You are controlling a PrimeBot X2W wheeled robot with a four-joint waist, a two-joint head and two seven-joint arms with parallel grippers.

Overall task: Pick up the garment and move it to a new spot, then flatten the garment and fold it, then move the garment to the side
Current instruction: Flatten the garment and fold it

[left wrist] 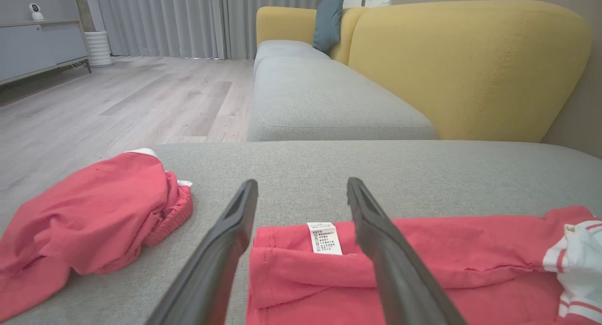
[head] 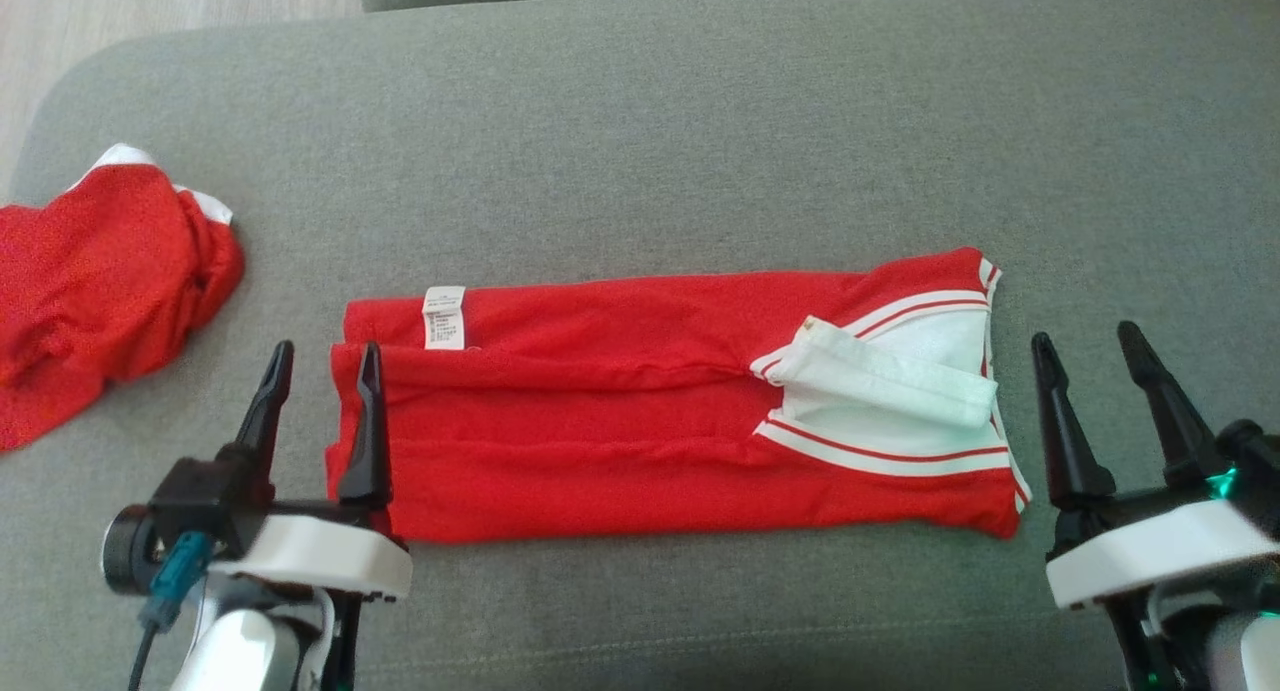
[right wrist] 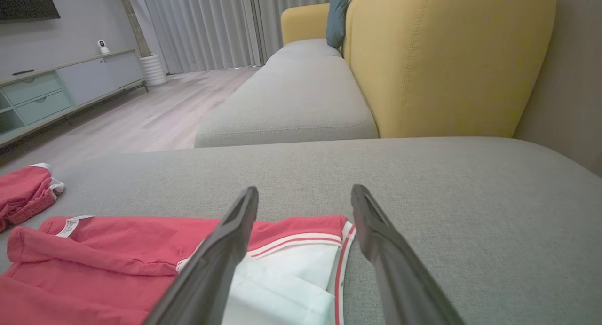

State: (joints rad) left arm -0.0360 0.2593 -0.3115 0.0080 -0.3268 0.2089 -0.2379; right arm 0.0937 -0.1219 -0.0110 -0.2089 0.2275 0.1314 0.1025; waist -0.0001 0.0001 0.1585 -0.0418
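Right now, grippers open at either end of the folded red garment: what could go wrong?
1. The right gripper stands beyond the edge of the folded red garment, over the grey fabric cushion; closing there likely grabs nothing.
2. The loose white collar flap could flip open on a lift.
3. The crumpled red garment lies left; sliding that way may tangle them.
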